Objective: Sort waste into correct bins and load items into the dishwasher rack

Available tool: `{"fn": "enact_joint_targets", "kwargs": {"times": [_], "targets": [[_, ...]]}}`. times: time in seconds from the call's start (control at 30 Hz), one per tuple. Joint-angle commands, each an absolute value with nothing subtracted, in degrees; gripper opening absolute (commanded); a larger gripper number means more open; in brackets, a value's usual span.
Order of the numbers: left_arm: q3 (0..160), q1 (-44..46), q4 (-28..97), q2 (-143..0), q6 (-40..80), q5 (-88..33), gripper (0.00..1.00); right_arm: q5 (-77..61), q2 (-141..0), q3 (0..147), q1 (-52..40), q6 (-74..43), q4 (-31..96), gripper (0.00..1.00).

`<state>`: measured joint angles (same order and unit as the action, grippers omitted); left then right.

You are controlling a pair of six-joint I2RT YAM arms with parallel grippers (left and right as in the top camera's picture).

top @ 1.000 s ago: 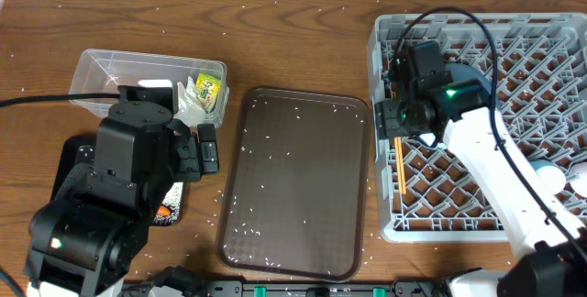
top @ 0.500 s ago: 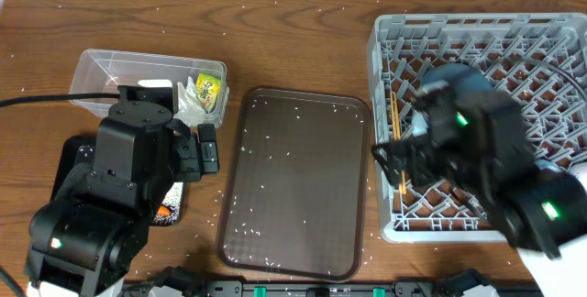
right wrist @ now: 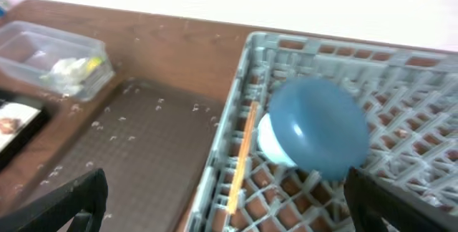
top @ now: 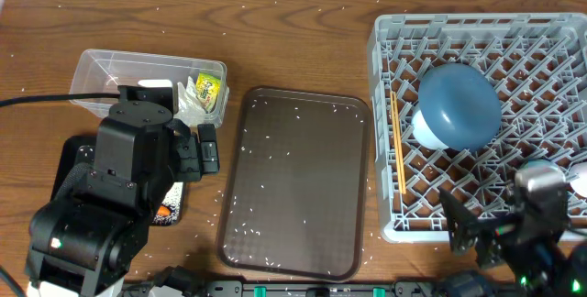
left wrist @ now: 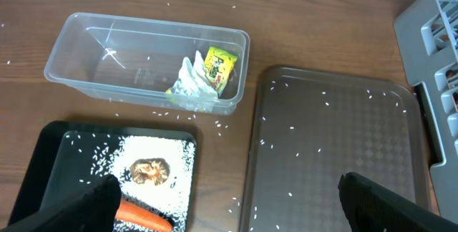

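My right claw (right wrist: pixel 225 182) hangs spread and empty at the near edge of the grey rack (right wrist: pixel 236 117). Inside it the blue bowl (right wrist: pixel 318 128) lies face down over the white bowl (right wrist: pixel 272 142), with the chopsticks (right wrist: pixel 242 153) just beside them. My left claw (left wrist: pixel 229 189) is likewise released, gripping nothing, to the left of the brown serving tray (left wrist: pixel 329 153). The crumpled paper with its yellow-green wrapper (left wrist: pixel 204 78) sits in the clear tub (left wrist: pixel 86 39) — carrot (left wrist: pixel 143 218), brown lump (left wrist: pixel 150 171) and rice (left wrist: pixel 179 164) lie in the black tray (left wrist: pixel 43 160).
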<state>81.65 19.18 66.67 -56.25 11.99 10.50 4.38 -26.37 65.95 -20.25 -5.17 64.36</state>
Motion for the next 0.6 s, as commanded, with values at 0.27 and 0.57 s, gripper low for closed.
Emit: {"fn": "enact_joint_targets", "kwargs": {"times": [0.27,0.57], "targets": [[81.8,18.9,66.8,-56.2,12.3,10.3,0.98,0.3,-6.5,32.3,-11.2,-2.0,45.5,0.99],[81.8,18.9,66.8,-56.2,12.3,10.3,0.98,-5.2,-0.3,12.8,-9.4,-1.2,25.3,0.99]]}}
